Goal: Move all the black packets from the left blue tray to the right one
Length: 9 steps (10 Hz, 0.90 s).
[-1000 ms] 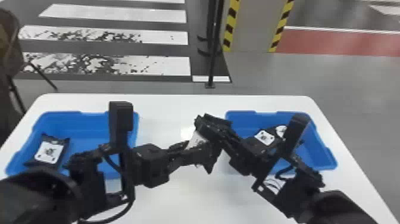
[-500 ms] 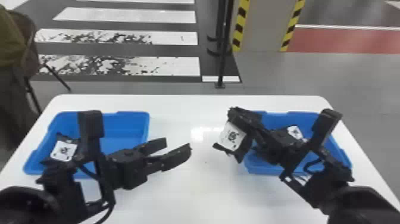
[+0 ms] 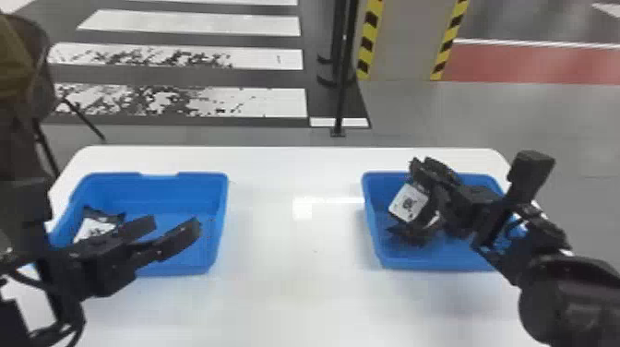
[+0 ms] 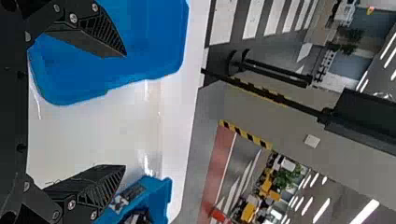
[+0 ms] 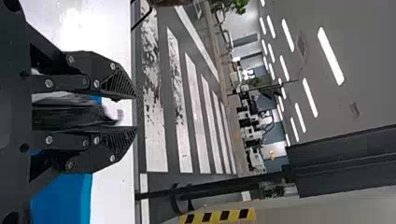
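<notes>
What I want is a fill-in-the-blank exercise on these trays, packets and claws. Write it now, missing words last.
The left tray and the right tray are both coloured ____. The table beneath them is ____. The left claw has its two fingers ____. The packet at the right claw is over the ____ tray.

Missing words: blue; white; apart; right.
</notes>
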### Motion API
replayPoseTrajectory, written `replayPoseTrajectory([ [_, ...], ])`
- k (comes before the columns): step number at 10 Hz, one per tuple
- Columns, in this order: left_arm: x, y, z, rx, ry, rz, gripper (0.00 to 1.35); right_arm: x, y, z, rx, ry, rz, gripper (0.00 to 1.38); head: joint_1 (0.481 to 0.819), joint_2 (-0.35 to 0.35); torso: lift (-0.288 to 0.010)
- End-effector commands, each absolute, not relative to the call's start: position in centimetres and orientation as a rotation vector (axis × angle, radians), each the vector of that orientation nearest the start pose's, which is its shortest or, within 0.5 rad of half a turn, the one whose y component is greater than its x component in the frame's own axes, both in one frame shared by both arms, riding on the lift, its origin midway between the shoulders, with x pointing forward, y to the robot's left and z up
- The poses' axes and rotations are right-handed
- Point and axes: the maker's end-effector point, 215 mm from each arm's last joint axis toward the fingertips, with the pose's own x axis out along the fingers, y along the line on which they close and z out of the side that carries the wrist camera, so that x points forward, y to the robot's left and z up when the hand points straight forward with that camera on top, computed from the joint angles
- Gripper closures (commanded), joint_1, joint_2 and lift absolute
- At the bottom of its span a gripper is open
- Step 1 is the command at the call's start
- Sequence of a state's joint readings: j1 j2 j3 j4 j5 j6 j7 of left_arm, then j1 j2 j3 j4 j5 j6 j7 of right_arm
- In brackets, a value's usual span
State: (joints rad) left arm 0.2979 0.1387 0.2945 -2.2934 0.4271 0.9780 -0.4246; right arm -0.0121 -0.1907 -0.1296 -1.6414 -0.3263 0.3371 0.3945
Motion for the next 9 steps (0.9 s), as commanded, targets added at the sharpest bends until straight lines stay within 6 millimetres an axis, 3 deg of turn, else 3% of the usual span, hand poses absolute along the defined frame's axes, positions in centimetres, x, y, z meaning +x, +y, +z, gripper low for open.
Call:
replayPoseTrajectory([
  [1, 45.0, 26.3, -33.8, -0.248, 0.457, -0.329, 0.20, 59.0, -29.4, -36.6, 0.098, 0.200, 0.236, 0.33, 0.695, -0.040, -0.140],
  [2, 45.2, 28.6, -33.9, -0.220, 0.464, -0.275, 0.20, 57.6, -29.7, -36.0, 0.062, 0.185, 0.213, 0.12, 0.695, -0.038, -0.140],
  [4, 44.7, 33.4, -35.0, -0.169, 0.523, -0.161, 0.20, 52.5, -27.9, -35.9, 0.048, 0.178, 0.216, 0.11, 0.695, -0.007, -0.140],
  [7, 43.5, 38.9, -36.5, -0.129, 0.604, -0.014, 0.20, 45.2, -25.1, -32.9, 0.030, 0.091, 0.242, 0.12, 0.695, 0.100, -0.140],
  [9, 43.7, 41.4, -37.8, -0.121, 0.644, 0.058, 0.20, 43.0, -24.2, -32.9, 0.069, 0.101, 0.248, 0.13, 0.695, 0.178, -0.140],
])
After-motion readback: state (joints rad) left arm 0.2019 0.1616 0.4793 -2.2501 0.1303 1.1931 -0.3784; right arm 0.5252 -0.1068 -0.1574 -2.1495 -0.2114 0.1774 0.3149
